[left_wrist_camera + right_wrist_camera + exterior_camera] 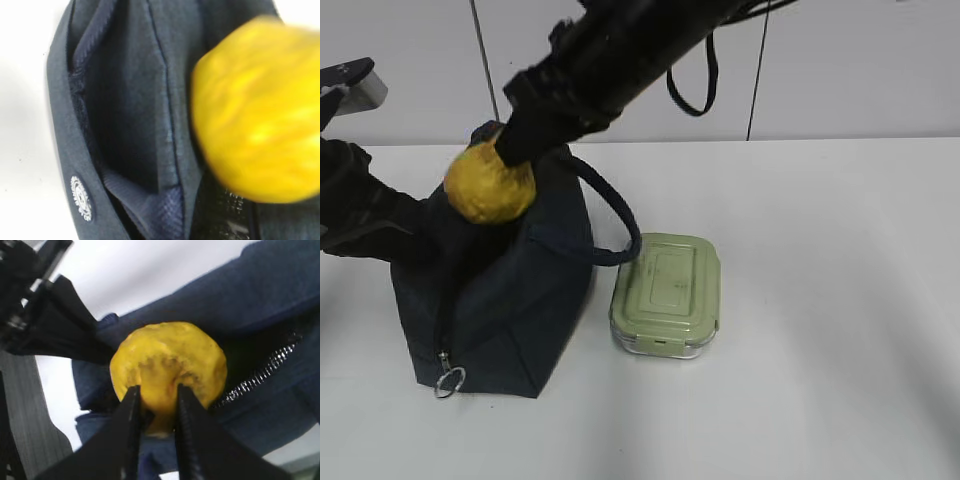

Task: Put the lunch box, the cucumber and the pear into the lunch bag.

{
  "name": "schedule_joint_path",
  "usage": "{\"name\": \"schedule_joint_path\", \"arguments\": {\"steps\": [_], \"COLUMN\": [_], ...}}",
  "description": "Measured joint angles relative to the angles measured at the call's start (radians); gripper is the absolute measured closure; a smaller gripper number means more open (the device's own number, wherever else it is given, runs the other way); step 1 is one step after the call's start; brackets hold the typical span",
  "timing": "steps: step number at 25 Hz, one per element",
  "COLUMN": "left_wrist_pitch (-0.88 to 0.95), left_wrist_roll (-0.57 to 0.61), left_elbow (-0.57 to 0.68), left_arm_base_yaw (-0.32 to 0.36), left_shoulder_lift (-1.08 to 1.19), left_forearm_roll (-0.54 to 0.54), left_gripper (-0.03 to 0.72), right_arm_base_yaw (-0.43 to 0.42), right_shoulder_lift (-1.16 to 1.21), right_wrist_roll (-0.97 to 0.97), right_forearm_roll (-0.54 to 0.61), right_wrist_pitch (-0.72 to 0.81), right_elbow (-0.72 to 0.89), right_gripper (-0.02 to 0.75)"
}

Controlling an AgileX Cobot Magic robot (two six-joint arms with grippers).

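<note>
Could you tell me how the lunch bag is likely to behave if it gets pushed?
The lunch bag looks soft: its fabric walls sag and crease, so it would probably buckle rather than slide. It stands tall beside the lunch box, so it may tip. The left claw seems to brace it.

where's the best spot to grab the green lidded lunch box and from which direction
Probably from above, fingers closing across the short width at mid-length. The lunch box lies flat on the table, lid up, to the right of the lunch bag. Its long sides look straight and parallel; the corners are rounded and would slip. The bag's strap loop nears its far left corner, so stay clear of that end.
</note>
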Motion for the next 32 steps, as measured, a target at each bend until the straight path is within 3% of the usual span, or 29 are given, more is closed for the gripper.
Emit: {"name": "schedule_joint_path", "arguments": {"steps": [7, 9, 12, 14, 17, 21, 26, 28, 32], "left_wrist_pitch": [0.0, 0.0, 0.0, 0.0, 0.0, 0.0, 0.0, 0.0, 0.0], "left_wrist_roll": [0.0, 0.0, 0.0, 0.0, 0.0, 0.001, 0.002, 0.002, 0.002], "left_elbow": [0.0, 0.0, 0.0, 0.0, 0.0, 0.0, 0.0, 0.0, 0.0], "left_arm_base_yaw": [0.0, 0.0, 0.0, 0.0, 0.0, 0.0, 0.0, 0.0, 0.0], "left_shoulder_lift": [0.0, 0.0, 0.0, 0.0, 0.0, 0.0, 0.0, 0.0, 0.0], "left_forearm_roll": [0.0, 0.0, 0.0, 0.0, 0.0, 0.001, 0.005, 0.005, 0.005], "left_gripper": [0.704, 0.704, 0.704, 0.704, 0.704, 0.704, 0.704, 0.704, 0.704], "right_arm_base_yaw": [0.002, 0.002, 0.002, 0.0, -0.025, -0.123, -0.268, -0.3, -0.335], "right_shoulder_lift": [0.042, 0.042, 0.042, 0.042, 0.035, -0.027, -0.186, -0.263, -0.306], "right_wrist_roll": [0.004, 0.004, 0.02, 0.049, 0.108, 0.181, 0.2, 0.166, -0.099], "right_forearm_roll": [-0.079, -0.075, -0.064, -0.064, -0.087, -0.147, -0.15, -0.057, 0.364], "right_wrist_pitch": [0.036, 0.047, 0.064, 0.073, 0.092, 0.105, -0.02, -0.158, -0.338], "right_elbow": [-0.001, -0.009, -0.044, -0.075, -0.095, -0.067, 0.227, 0.456, 0.801], "right_gripper": [0.576, 0.496, 0.308, 0.269, 0.29, 0.385, 0.441, 0.446, 0.435]}}
